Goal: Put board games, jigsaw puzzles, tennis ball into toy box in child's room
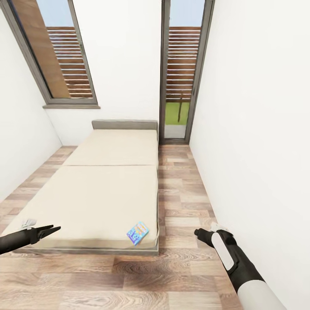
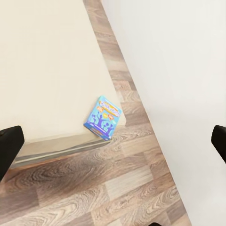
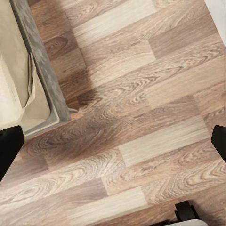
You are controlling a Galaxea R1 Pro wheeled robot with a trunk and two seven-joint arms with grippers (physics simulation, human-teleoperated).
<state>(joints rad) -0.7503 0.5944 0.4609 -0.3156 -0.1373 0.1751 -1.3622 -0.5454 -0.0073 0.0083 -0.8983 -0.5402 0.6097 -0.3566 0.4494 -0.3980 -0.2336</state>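
- Evidently, the blue board game (image 1: 137, 233) lay flat at the bed's (image 1: 107, 189) near right corner, slightly overhanging.
- It looked light and stiff; pinching that overhanging edge seemed best.
- Left gripper (image 1: 51, 230) and right gripper (image 3: 113, 141) were both wide, empty.

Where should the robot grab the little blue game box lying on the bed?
Probably by its two long edges, coming straight down from above. The small blue cardboard board game box lies flat near the corner of the beige bed mattress, turned slantwise, so the open right gripper should twist to match that slant.
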